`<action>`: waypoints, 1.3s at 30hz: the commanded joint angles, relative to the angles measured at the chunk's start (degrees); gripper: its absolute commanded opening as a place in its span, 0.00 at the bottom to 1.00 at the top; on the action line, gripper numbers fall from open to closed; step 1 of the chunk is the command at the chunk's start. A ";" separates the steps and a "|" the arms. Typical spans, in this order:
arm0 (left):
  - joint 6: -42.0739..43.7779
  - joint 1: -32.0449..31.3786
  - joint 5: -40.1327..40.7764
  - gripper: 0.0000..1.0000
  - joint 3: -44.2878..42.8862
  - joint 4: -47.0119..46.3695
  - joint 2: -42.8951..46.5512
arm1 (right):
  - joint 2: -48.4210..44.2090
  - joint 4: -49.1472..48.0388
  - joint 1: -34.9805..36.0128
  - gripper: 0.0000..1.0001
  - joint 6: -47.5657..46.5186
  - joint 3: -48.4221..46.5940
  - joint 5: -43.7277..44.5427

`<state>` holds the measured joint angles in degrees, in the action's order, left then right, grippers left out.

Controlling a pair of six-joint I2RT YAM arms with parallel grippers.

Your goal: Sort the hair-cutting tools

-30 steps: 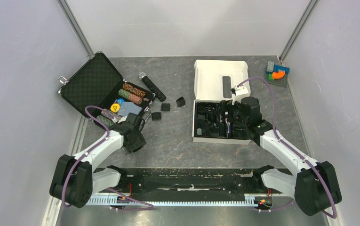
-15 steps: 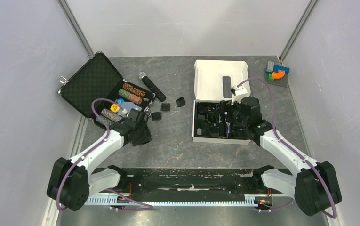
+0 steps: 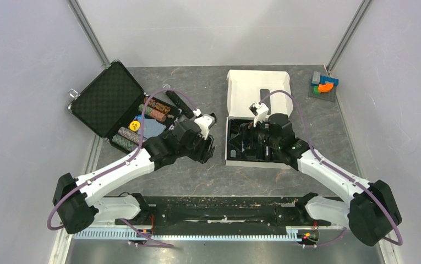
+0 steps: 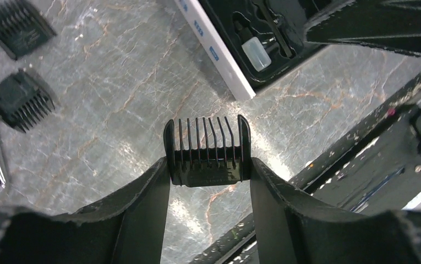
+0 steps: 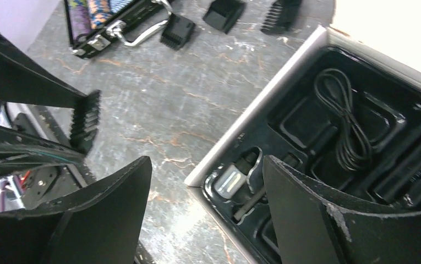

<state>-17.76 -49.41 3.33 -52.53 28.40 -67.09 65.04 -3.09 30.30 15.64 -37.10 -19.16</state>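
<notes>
Right now my left hand (image 4: pixel 208 165) is clamped on one small black plastic clipper comb attachment (image 4: pixel 207 149). A finger (image 4: pixel 147 198) presses each end of its back, so its long axis runs straight across from finger to finger and its teeth point forward, away from my wrist. It hangs clear above the grey marbled tabletop (image 4: pixel 114 126).

The open white cardboard box with the black moulded tray (image 4: pixel 224 69) lies to the right of that hand, just beside it. In the left wrist view its white wall cuts across ahead and to the right. My right hand (image 5: pixel 205 165) hovers over the left part of the tray, fingers apart, nothing between them.

So I judge the right arm is the one to finish this: it comes to take the comb from the left hand, which then lets go.

A second black comb (image 4: pixel 18 27) and a third black comb (image 4: pixel 21 102) lie on the tabletop, ahead and left of the held one.
</notes>
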 commanded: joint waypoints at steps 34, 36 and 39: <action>20.22 -6.36 -6.45 0.49 -2.14 -6.23 2.49 | 9.01 -14.09 5.05 0.48 16.49 -3.88 -20.66; 20.24 -6.48 -6.27 0.49 -2.13 -6.67 2.48 | 9.36 -14.69 5.11 0.46 16.87 -3.78 -21.47; 20.21 -6.58 -5.98 0.49 -2.39 -7.17 2.31 | 9.68 -15.75 5.09 0.37 17.96 -3.46 -22.27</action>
<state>-0.78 -55.48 -3.11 -52.99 24.64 -65.82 74.17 -14.37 35.09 31.46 -40.38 -38.41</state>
